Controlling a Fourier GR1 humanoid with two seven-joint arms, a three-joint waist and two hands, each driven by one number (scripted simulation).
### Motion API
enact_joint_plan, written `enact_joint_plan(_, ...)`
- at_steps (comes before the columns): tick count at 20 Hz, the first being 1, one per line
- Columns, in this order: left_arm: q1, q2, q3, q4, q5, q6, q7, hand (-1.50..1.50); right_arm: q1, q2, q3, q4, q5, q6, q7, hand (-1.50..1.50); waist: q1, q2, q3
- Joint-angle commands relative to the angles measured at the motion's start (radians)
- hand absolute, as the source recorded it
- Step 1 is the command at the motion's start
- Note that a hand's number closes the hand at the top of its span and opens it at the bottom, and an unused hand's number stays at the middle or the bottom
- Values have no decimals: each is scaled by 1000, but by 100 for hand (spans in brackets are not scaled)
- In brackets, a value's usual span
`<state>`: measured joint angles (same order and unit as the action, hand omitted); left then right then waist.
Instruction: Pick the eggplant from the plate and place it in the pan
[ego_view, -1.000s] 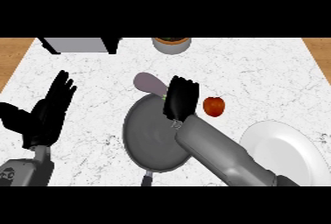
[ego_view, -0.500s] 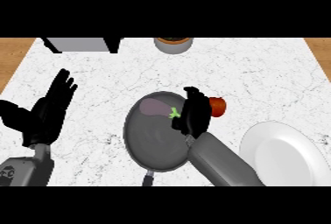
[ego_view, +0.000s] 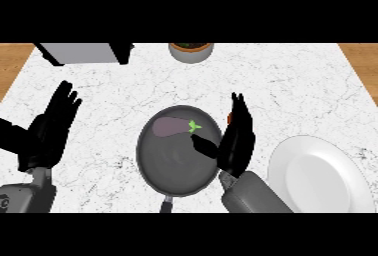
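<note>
The purple eggplant (ego_view: 170, 127) lies in the dark pan (ego_view: 171, 167), toward its far side, green stem pointing right. The right hand (ego_view: 238, 137), which partly covered it half a second ago, now stands at the pan's right rim with its fingers straight and open. The hand hides most of a red object (ego_view: 230, 118). A white plate (ego_view: 317, 175) lies at right. The left hand (ego_view: 46, 135) rests open at the surface's (ego_view: 295, 85) left.

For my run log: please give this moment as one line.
eggplant: lying in pan | right hand: open, at pan's right rim | left hand: open, resting at left
</note>
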<state>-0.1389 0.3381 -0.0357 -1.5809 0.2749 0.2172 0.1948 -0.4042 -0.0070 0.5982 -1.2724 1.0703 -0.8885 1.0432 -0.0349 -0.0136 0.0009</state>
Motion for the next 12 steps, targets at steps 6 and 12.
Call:
enact_joint_plan(6, 15, 5, 17, -10, 8, -8, 14, 0, 488, -67, 183, -512, 26, -241, -91, -150, -8, 0, 0)
enact_joint_plan(12, -2, 7, 31, 14, 16, -45, -5, 0, 808, -279, 361, -754, 44, -369, -226, -150, 8, 7, 0)
